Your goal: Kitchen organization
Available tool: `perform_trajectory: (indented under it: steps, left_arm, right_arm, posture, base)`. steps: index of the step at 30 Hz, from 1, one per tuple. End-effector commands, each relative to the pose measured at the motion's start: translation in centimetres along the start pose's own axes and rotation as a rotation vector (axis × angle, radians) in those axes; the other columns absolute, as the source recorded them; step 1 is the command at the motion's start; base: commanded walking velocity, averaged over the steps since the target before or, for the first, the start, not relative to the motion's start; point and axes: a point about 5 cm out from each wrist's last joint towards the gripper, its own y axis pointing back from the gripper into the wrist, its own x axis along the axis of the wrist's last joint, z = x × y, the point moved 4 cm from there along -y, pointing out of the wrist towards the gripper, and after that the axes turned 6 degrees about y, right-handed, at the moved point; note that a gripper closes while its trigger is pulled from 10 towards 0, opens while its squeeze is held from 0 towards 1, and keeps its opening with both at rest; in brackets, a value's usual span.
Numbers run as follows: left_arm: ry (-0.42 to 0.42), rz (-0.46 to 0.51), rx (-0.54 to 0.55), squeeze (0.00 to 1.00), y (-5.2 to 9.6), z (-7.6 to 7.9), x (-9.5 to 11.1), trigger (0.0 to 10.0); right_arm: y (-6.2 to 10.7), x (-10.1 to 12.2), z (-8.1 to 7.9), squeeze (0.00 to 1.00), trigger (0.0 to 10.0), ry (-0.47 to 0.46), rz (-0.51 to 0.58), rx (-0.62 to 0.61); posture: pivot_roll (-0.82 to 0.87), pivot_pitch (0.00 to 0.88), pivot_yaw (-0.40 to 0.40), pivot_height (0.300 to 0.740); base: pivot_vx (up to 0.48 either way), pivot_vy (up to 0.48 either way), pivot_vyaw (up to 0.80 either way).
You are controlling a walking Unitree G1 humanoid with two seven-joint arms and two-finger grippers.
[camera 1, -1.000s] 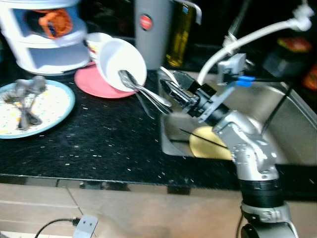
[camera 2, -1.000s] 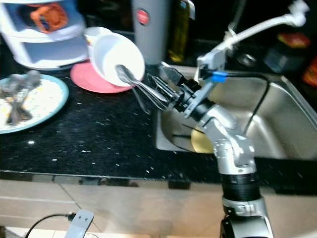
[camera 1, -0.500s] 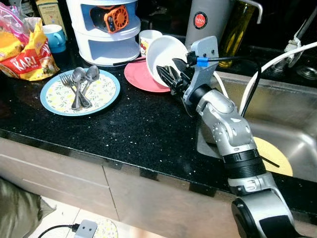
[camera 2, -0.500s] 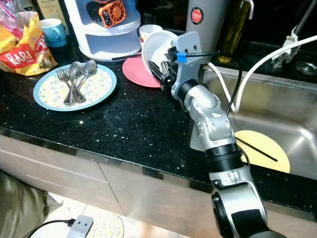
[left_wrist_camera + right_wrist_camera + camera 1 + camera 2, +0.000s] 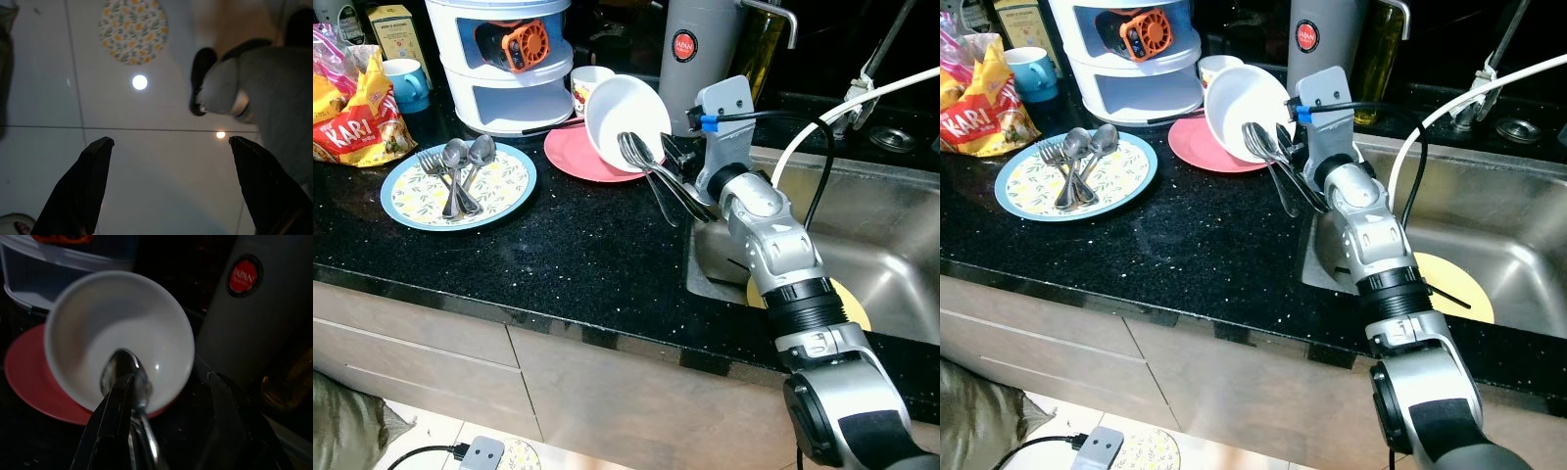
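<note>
A white bowl point(image 5: 622, 117) lies tipped on its side on a pink plate point(image 5: 570, 162), its mouth facing my right gripper point(image 5: 668, 162). Two or three metal spoons point(image 5: 651, 176) slant from the bowl's rim down toward the sink's edge, alongside the gripper. In the right wrist view the right gripper point(image 5: 170, 378) stands open in front of the bowl point(image 5: 122, 328). One spoon point(image 5: 128, 374) lies against the inner side of one finger, and the other finger stands well apart. My left gripper point(image 5: 168, 147) hangs open over the floor.
A blue patterned plate point(image 5: 504, 186) holds a fork and spoons point(image 5: 460, 166). Behind it stand a white tiered container point(image 5: 499, 59), a mug point(image 5: 582, 78), a grey flask point(image 5: 695, 49) and a snack bag point(image 5: 347, 113). The sink point(image 5: 891, 225) holds a yellow plate point(image 5: 1449, 289).
The camera has swung left and the counter's left end has come into view. My right gripper has drawn back from the bowl's mouth to just in front of it.
</note>
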Motion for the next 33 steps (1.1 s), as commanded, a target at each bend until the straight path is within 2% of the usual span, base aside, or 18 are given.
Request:
perform_trajectory:
  steps: [1, 11, 15, 24, 27, 33]
  left_arm:
    - [-0.005, -0.019, 0.015, 0.00, 0.0, 0.1, -0.6, 10.0]
    - [-0.003, -0.012, 0.018, 0.00, -0.1, 0.3, -0.4, 10.0]
    - [-0.003, -0.009, 0.018, 0.00, -0.1, 0.3, -0.3, 10.0]
    - [0.011, -0.004, 0.013, 0.00, -0.1, 0.5, -0.1, 10.0]
    - [0.015, 0.004, 0.018, 0.00, -0.1, 0.5, 0.2, 10.0]
    - [0.015, 0.004, 0.018, 0.00, -0.1, 0.5, 0.2, 10.0]
  right_arm:
    - [-0.1, 0.6, 0.3, 0.00, 10.0, -0.031, 0.024, 0.012]
    - [-0.4, 1.1, 1.9, 0.00, 10.0, -0.039, 0.040, -0.058]
    - [-0.5, 1.2, 2.0, 0.00, 10.0, -0.038, 0.042, -0.062]
    - [-0.9, 1.3, 2.0, 0.00, 10.0, 0.020, 0.024, -0.063]
    - [-1.1, 0.8, 2.0, 0.00, 10.0, 0.059, -0.007, -0.066]
    - [-1.1, 0.8, 2.0, 0.00, 10.0, 0.059, -0.007, -0.066]
  posture:
    - [0.04, 0.054, -0.081, 0.740]
    - [0.04, 0.062, -0.079, 0.740]
    - [0.04, 0.064, -0.080, 0.740]
    - [0.04, 0.067, -0.087, 0.740]
    - [0.05, 0.067, -0.087, 0.740]
    - [0.05, 0.067, -0.087, 0.740]
  base:
    - [0.000, 0.000, 0.79]
    - [0.000, 0.000, 0.79]
    - [0.000, 0.000, 0.79]
    - [0.000, -0.352, 0.00]
    - [0.000, 0.000, 0.00]
    - [0.000, 0.000, 0.00]
